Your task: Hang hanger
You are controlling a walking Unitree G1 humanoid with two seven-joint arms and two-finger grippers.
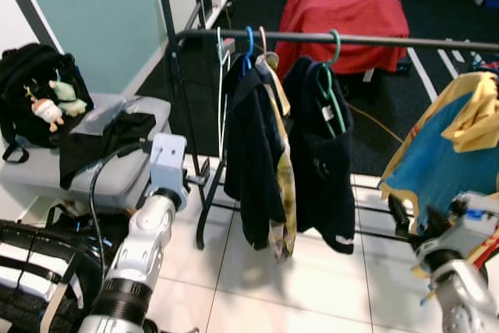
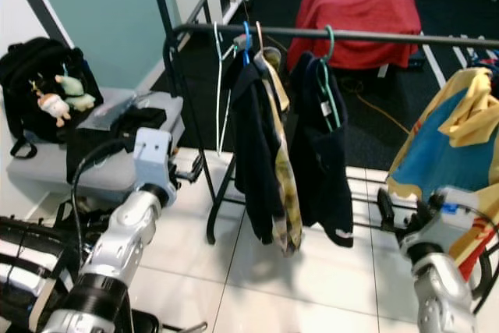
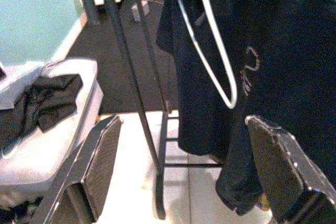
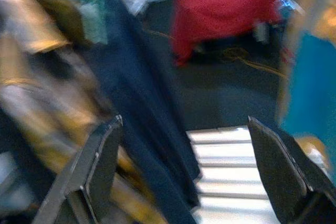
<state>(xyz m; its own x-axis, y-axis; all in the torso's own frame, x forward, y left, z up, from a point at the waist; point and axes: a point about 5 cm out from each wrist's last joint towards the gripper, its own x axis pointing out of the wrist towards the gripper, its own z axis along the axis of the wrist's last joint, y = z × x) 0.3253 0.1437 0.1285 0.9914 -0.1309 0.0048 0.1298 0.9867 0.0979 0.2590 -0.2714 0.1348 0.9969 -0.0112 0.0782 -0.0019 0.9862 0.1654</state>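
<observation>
White floor tiles [image 1: 257, 286] run under a black metal clothes rack [image 1: 327, 38], and beyond it you have dark carpet and a bed draped in a red cover [image 1: 347, 5]. On the rack's horizontal rail, near its left end, hangs an empty thin white wire hanger [image 1: 221, 83], its hook over the rail. Just beside it a dark navy jacket on a blue hanger [image 1: 251, 138] hangs against a yellow patterned garment [image 1: 282, 185], and further along the rail a dark navy shirt on a green hanger [image 1: 323, 154] hangs by itself. At the right end you see a blue and yellow garment [image 1: 444, 154] held up in front of your right arm.

Your left gripper [image 3: 178, 177] is raised in front of the rack's left upright post, with its two black fingers spread wide and nothing between them; in the left wrist view the white hanger hangs ahead of it against the navy jacket, not touched. Your right gripper [image 4: 181, 177] also has its fingers spread apart and empty, low near the rack's right half.

To your left a grey padded bench surface [image 1: 117, 177] carries a crumpled black cloth [image 1: 105, 142] and a black backpack with small plush toys [image 1: 35, 91] at its far left end.
</observation>
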